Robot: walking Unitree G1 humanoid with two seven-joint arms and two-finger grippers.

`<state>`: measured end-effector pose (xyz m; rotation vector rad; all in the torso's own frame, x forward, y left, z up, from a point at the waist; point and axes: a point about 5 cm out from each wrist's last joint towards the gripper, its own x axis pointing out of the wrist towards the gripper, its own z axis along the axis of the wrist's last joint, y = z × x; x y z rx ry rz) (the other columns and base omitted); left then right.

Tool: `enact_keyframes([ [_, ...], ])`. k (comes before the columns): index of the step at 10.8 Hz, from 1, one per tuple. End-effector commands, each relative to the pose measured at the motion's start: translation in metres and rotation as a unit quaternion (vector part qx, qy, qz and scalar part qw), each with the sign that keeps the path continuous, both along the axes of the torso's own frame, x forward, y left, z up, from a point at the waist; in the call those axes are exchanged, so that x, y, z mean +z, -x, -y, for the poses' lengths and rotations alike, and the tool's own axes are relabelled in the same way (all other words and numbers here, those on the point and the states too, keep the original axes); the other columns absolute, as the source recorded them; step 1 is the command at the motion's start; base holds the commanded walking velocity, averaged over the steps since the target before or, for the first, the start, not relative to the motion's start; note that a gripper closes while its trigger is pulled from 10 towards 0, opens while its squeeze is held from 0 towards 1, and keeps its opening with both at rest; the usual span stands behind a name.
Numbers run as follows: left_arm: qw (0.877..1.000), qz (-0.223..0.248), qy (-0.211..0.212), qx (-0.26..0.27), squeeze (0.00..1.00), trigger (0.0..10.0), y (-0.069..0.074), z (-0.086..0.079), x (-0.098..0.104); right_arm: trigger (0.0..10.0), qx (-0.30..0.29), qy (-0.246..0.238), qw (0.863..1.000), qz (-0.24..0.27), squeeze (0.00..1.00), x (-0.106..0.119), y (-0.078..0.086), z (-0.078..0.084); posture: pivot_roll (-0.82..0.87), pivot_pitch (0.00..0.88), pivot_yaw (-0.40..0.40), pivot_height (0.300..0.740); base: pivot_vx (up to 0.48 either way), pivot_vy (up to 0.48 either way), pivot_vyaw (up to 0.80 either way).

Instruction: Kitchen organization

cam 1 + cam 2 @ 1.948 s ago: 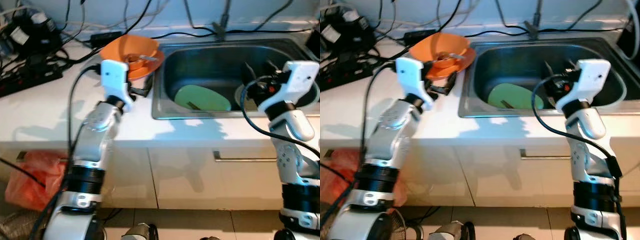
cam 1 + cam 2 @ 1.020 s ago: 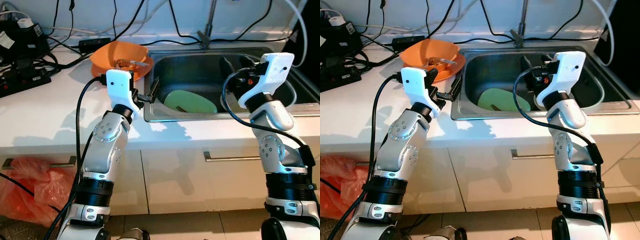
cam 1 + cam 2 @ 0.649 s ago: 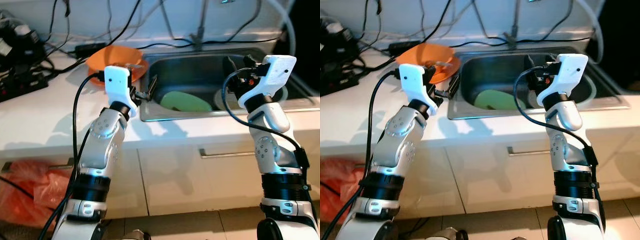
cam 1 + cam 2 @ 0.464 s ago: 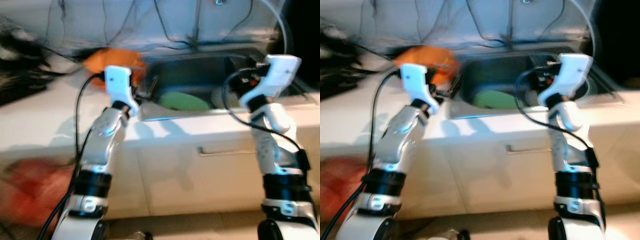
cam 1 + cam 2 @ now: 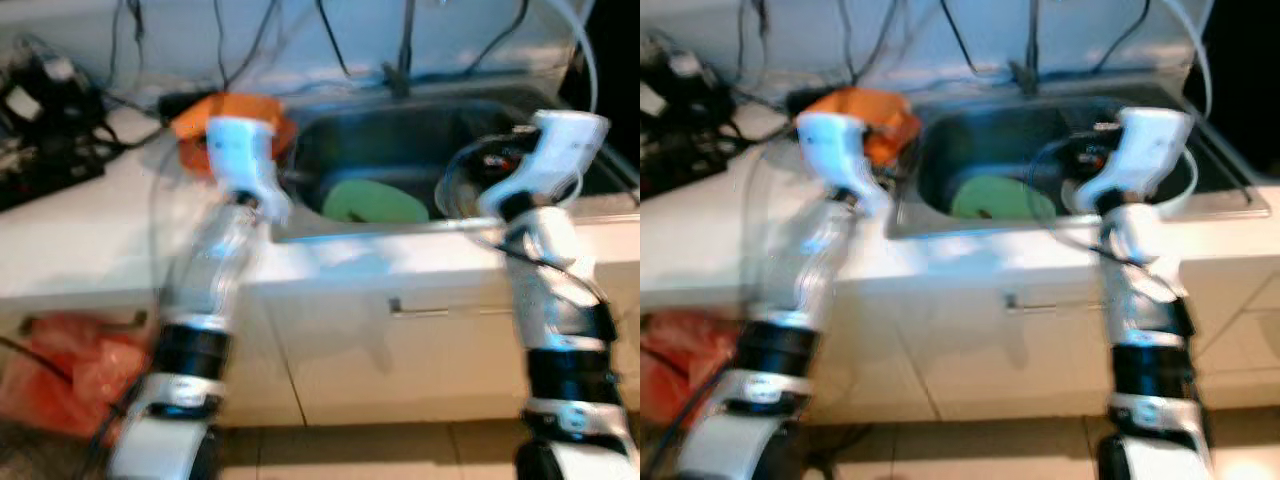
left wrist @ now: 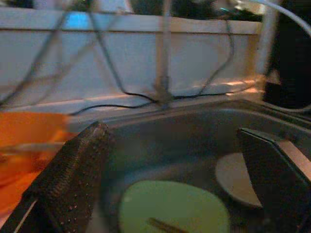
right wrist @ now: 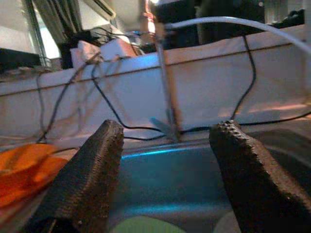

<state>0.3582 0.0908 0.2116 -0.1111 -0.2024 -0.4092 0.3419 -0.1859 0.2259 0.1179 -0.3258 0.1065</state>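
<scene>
Both eye views look forward and down from the head, blurred, over bench [image 5: 90, 240] and sink [image 5: 400, 130]. Each wrist view looks low and close along its own fingers toward the sink's back wall, sharing the green plate [image 6: 172, 211].

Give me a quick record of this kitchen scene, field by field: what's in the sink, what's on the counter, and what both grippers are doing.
sink: green plate, pale dish beside it
counter: orange bowls left of sink, cables at back
left gripper: open, empty, aimed into sink
right gripper: open, empty, over sink
under counter: orange bag
</scene>
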Motion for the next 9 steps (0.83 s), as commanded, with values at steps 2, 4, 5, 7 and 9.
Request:
enact_keyframes([
  [2, 1.000, 0.004, 0.003, 0.022, 0.00, 10.0, -0.005, -0.010, -0.001, 10.0, 0.013, 0.013, 1.000, 0.019, 0.00, 0.007, -0.002, -0.011, 0.00, 0.000, 0.100, 0.740, 0.000, 0.000, 0.00],
  [4, 0.999, 0.005, 0.018, 0.044, 0.00, 10.0, -0.006, -0.014, -0.004, 10.0, 0.009, 0.010, 1.000, 0.020, 0.00, 0.008, -0.010, -0.009, 0.02, 0.000, 0.079, 0.740, 0.000, 0.000, 0.00],
  [5, 0.999, 0.007, 0.020, 0.047, 0.00, 10.0, -0.006, -0.015, -0.005, 10.0, 0.009, 0.008, 1.000, 0.023, 0.00, 0.010, -0.012, -0.010, 0.03, 0.000, 0.077, 0.740, 0.000, 0.000, 0.00],
  [7, 0.999, 0.012, 0.015, 0.048, 0.00, 10.0, -0.005, -0.017, -0.005, 10.0, 0.005, -0.004, 1.000, 0.024, 0.00, 0.006, -0.015, -0.014, 0.06, 0.000, 0.088, 0.740, 0.000, 0.000, 0.00],
  [9, 0.999, 0.016, 0.012, 0.048, 0.00, 10.0, -0.006, -0.019, -0.003, 10.0, -0.006, -0.019, 1.000, 0.022, 0.00, 0.002, -0.016, -0.012, 0.06, 0.000, 0.097, 0.740, 0.000, 0.000, 0.00],
])
